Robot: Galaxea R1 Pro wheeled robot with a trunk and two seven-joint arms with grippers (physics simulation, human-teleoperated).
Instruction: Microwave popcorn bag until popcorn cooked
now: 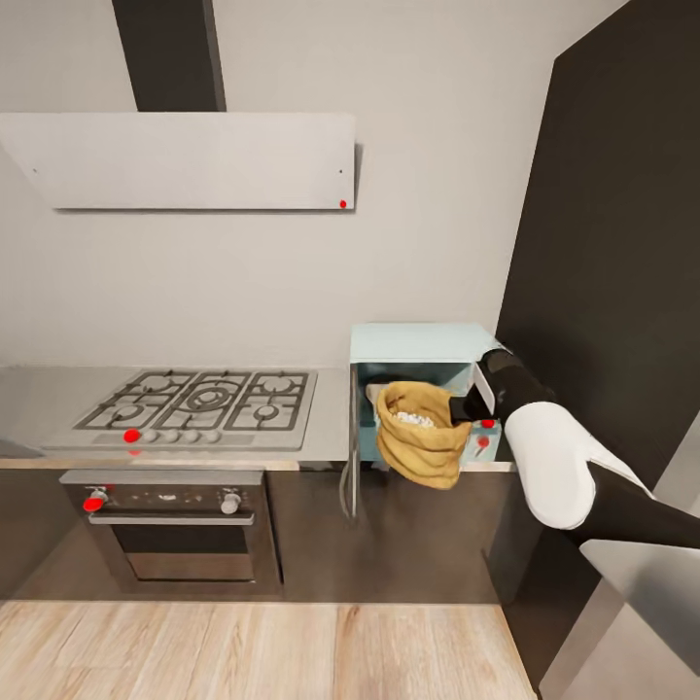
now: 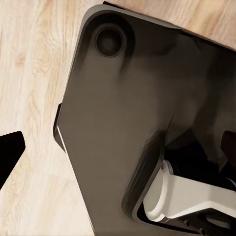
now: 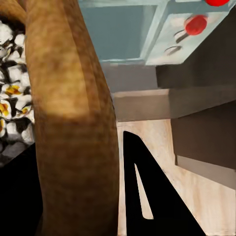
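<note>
Popcorn bag (image 1: 423,437) is hanging at the microwave (image 1: 418,355) mouth, half out over the desk (image 1: 331,408) edge, with the door (image 1: 348,476) standing open. Your right hand (image 1: 467,406) is clamping the bag's rolled rim (image 3: 73,98); one finger (image 3: 147,196) is showing outside it. Popcorn (image 1: 416,419) is sitting inside the bag. Your left hand's state cannot be told; one dark finger (image 2: 10,152) is showing over the floor (image 2: 29,73).

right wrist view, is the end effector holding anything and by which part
Yes: the right end effector grips the soft tan-brown burlap popcorn bag by its rolled rim, at the open front of the pale mint-blue microwave.
</note>
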